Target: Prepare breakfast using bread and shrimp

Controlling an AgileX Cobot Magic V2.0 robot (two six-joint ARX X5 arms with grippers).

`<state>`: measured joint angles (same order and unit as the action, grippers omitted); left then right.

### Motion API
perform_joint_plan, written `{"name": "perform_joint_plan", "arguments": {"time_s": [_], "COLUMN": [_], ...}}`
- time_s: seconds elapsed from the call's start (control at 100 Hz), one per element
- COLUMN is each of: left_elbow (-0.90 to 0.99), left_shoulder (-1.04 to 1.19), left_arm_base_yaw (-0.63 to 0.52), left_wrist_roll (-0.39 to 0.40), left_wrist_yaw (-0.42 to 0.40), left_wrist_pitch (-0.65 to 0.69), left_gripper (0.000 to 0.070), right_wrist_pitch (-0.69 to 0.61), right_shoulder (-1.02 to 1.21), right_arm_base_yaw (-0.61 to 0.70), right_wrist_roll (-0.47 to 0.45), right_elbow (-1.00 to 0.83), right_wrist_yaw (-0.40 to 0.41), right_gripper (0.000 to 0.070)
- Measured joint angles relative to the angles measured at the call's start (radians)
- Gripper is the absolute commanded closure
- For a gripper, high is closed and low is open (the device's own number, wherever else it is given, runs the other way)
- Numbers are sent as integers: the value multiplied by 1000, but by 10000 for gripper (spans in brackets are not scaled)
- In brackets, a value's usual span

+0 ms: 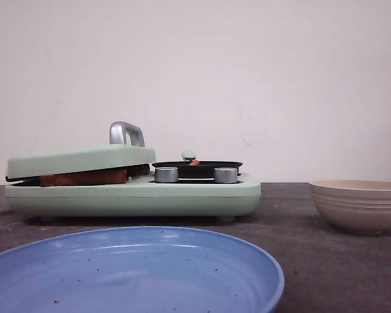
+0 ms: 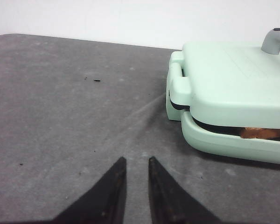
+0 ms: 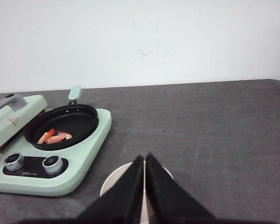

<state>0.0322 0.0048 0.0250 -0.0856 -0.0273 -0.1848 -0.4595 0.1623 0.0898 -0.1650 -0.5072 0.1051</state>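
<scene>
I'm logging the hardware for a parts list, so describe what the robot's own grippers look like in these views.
Only the fingers show, and only in the wrist views. The left gripper has two matte black, wedge-shaped fingers tapering to points, with slightly scuffed edges. The right gripper has the same black tapered pair. No cables, markings or arm links are visible.

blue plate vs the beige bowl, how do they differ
The blue plate is wide and shallow; the beige bowl is narrower and deep, with ridged sides. In the front view, the plate sits nearest the camera, left of centre, and the bowl farther back on the right. The plate shows small dark specks; the bowl's inside is hidden there. Both rest on the grey table.
</scene>
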Motion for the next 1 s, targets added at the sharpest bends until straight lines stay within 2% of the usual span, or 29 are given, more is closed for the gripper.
{"name": "perform_joint_plan", "arguments": {"time_s": [0.77,0.89,1.0], "left_elbow": [0,0,0], "left_shoulder": [0,0,0], "left_arm_base_yaw": [0,0,0], "left_wrist_roll": [-7,-7,-7], "left_wrist_yaw": [0,0,0], "left_wrist_pitch": [0,0,0], "left_gripper": [700,700,700], "right_wrist_pitch": [0,-45,-22], "right_shoulder": [0,-20,-23], "right_arm_base_yaw": [0,0,-7], "right_wrist_roll": [0,0,0], "right_elbow": [0,3,61], "right_wrist_yaw": [0,-44,-48], "right_gripper": [700,700,700]}}
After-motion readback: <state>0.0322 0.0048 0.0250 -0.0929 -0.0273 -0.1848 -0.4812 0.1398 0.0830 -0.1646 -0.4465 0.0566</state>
